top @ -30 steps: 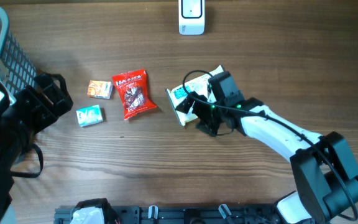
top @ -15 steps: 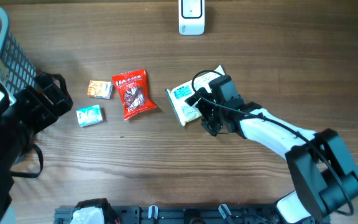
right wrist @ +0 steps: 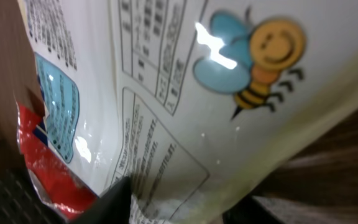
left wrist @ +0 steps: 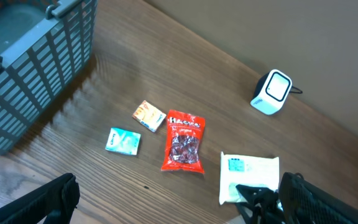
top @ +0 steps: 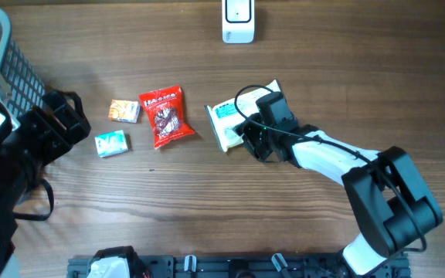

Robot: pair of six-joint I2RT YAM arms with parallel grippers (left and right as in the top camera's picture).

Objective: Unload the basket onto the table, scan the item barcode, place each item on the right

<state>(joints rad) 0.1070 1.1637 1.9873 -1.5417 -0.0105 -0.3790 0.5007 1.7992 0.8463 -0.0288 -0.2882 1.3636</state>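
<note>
Wooden table point(top: 346, 69); packet point(top: 224, 122) bee point(right wrist: 263, 59) only in wrist view; right end effector point(top: 246, 133) grip unclear.

A wooden table point(top: 346, 77) carries a white scanner point(top: 238, 21) at its far edge and a grey basket point(top: 6, 54) at the left end. Near the middle lie an orange box point(top: 124, 110), a teal box point(top: 111, 144) just nearer the robot, a red bag point(top: 164, 116) beside both and, to its right, a white pack point(top: 226, 122) with printed labels
</note>
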